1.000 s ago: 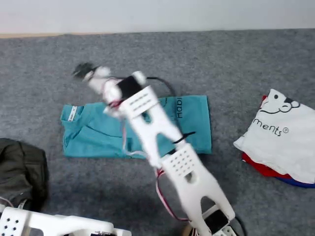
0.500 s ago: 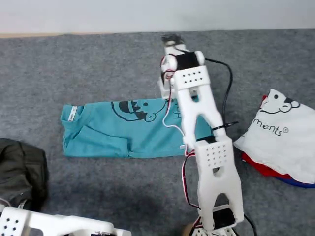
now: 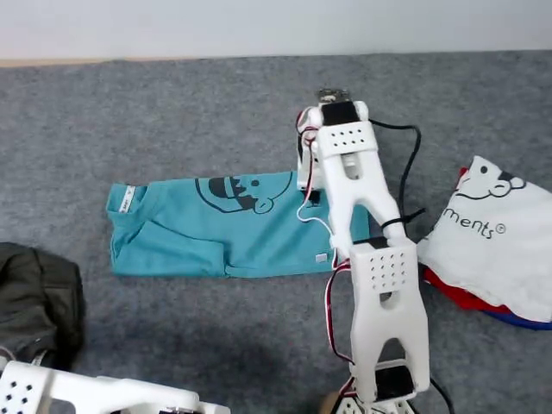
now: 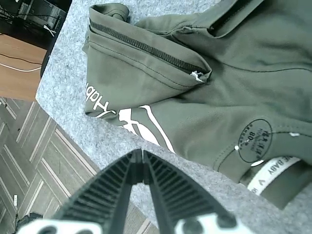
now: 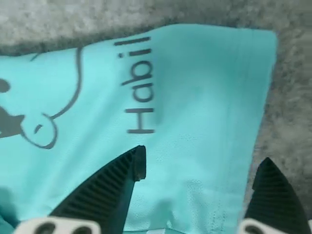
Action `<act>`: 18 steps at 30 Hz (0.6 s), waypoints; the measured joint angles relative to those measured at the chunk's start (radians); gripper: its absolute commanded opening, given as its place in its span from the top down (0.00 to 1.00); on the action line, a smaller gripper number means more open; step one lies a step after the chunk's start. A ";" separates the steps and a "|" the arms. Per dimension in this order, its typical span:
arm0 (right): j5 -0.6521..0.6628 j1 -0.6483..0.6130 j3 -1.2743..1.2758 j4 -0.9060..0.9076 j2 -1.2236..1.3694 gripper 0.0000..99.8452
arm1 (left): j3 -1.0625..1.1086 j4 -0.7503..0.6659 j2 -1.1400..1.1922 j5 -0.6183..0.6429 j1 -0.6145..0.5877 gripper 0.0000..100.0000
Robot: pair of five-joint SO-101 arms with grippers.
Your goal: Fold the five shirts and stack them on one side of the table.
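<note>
Since the earlier frames the right arm (image 3: 379, 276) had swung away from the collar side of the teal shirt (image 3: 216, 228), across its middle, and it now stood over the opposite end, the hem end. I judged that the shirt itself had not shifted.

On the grey bench (image 3: 172, 103) the teal shirt lay as a long narrow band, already folded along its length. Seen from the high camera its long axis ran from side to side: the collar and label at the end nearer the olive shirt (image 3: 39, 293), the hem at the end nearer the stack (image 3: 496, 246) of finished shirts, which had a white one on top. The stack was near the hem end but apart from it.

In its own wrist view the right tool (image 5: 204, 163) was released, with the jaws spread wide. One finger hung over the teal cloth beside the printed letters, and the other was just past the hem edge, over bare bench, so the jaws stood astride that edge. Whether a finger touched the cloth I could not tell.

The left tool (image 4: 142, 158) was clenched on nothing, beside the olive shirt at the bench border, well apart from the teal one.

So the right arm was clearly the nearer one. My judgement was that the coming move depended on this: the hem lay directly under the tool, and the rest of the shirt stretched away toward the collar, the direction for a half fold.
</note>
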 measured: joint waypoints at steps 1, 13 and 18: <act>0.000 0.009 0.000 0.000 0.014 0.65 | 0.000 0.000 0.000 0.000 0.000 0.99; 0.000 0.008 -0.005 0.000 0.146 0.82 | 0.000 0.000 0.000 0.000 0.000 0.99; 0.020 0.008 -0.006 0.000 0.146 0.99 | 0.000 0.000 0.000 0.000 0.000 0.99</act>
